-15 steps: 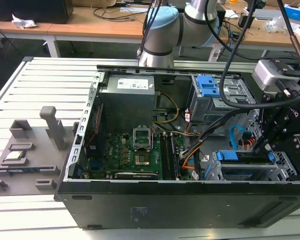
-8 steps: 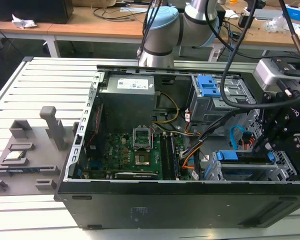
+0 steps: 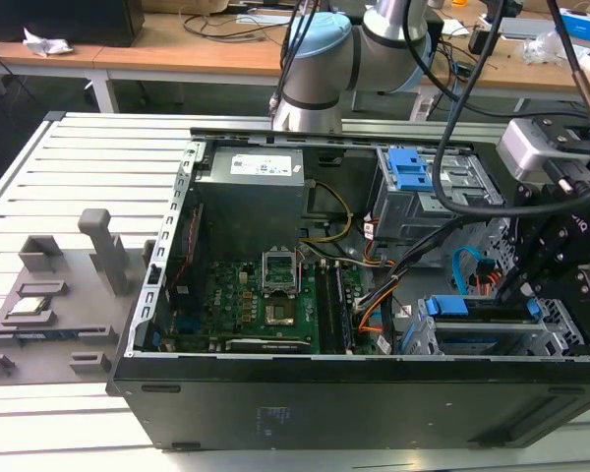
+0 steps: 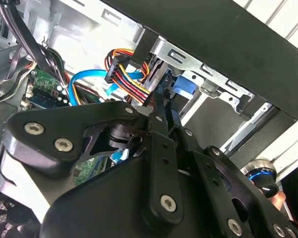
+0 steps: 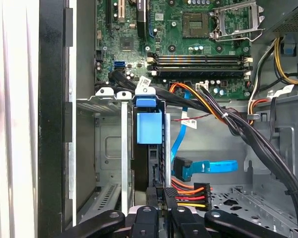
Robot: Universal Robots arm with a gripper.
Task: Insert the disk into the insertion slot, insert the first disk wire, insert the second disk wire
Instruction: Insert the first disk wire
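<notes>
Gripper (image 5: 164, 199) seen with fingers drawn together, tips just beside coloured wire connector (image 5: 191, 192); hold on it not discernible. Disk (image 5: 149, 127) seated edgewise in insertion slot (image 5: 125, 148); blue cable (image 5: 208, 166) laid nearby.

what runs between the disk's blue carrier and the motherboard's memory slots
A bundle of black and orange cables crosses between the disk and the memory slots, in the first wrist view.

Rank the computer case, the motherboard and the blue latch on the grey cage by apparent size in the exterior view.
1. computer case
2. motherboard
3. blue latch, which sits farther back but is clearly the smallest
</notes>
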